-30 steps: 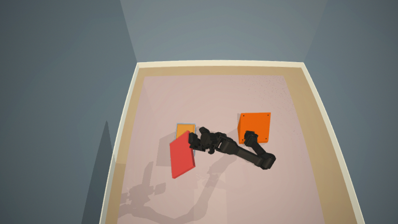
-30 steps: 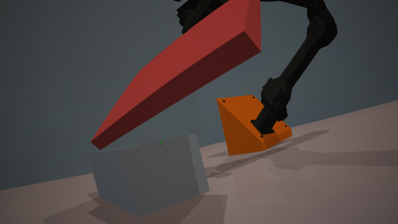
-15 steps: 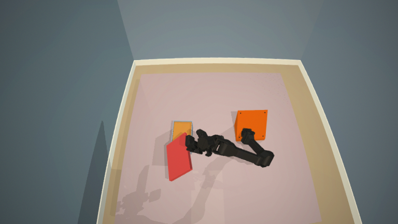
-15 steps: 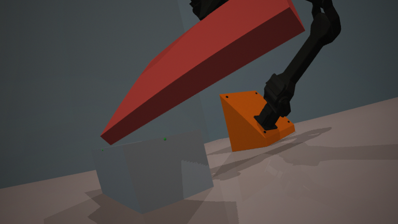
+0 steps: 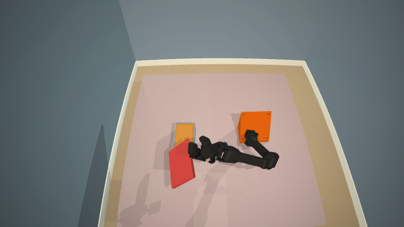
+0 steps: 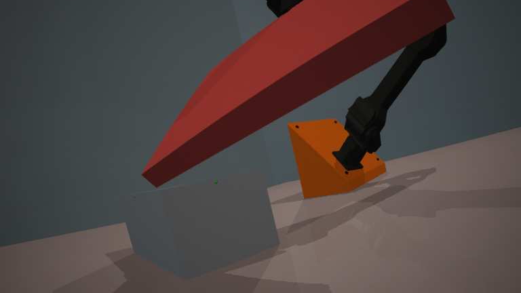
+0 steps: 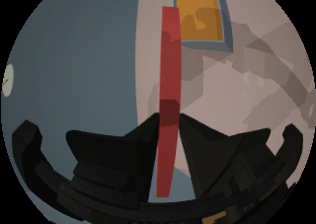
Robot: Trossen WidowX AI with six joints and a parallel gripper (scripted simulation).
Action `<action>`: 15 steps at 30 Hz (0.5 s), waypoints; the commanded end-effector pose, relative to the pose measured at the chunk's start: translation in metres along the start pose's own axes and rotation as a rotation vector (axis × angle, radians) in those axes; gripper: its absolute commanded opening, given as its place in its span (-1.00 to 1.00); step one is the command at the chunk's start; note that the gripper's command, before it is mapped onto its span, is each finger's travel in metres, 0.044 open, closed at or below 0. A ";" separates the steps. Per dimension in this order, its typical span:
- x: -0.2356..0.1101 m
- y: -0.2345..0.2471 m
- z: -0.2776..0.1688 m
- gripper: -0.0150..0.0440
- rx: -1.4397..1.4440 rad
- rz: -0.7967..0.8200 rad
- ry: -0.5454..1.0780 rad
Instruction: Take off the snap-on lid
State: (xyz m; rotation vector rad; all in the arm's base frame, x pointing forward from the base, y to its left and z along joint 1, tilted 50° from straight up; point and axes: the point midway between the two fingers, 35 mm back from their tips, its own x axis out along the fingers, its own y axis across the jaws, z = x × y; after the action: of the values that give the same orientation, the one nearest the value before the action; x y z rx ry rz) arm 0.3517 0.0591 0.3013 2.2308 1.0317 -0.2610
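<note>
Gripper (image 5: 190, 150) jaws are clamped hard on one edge of the red lid (image 5: 181, 166), standing only as far apart as the slab's thickness, which the wrist view shows as a thin red strip (image 7: 168, 106) running straight up between the two dark fingers. Held by that edge, the lid hangs tilted above the bench, its low corner near the rim of the storage box (image 6: 215, 220) but apart from it, probably so that it clears the box without nudging it. The lid is a plain, flat, thick red rectangle with square edges. The box, grey-walled with an orange interior (image 5: 184, 132), sits open toward the left edge of the bench, while the arm's orange base (image 5: 256, 120) stands well apart toward the right. From above, the lid overlaps the box's near end.
</note>
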 end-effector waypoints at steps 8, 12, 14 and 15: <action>-0.004 0.002 -0.024 -0.49 -0.002 0.014 -0.001; -0.005 0.001 -0.032 -0.49 -0.002 0.014 -0.001; -0.005 0.001 -0.036 -0.49 -0.002 0.014 0.000; -0.005 0.001 -0.038 -0.49 -0.002 0.014 0.000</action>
State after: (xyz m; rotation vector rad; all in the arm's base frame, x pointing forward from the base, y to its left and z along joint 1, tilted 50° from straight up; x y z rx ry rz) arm 0.3461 0.0780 0.3253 2.2299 1.0304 -0.2570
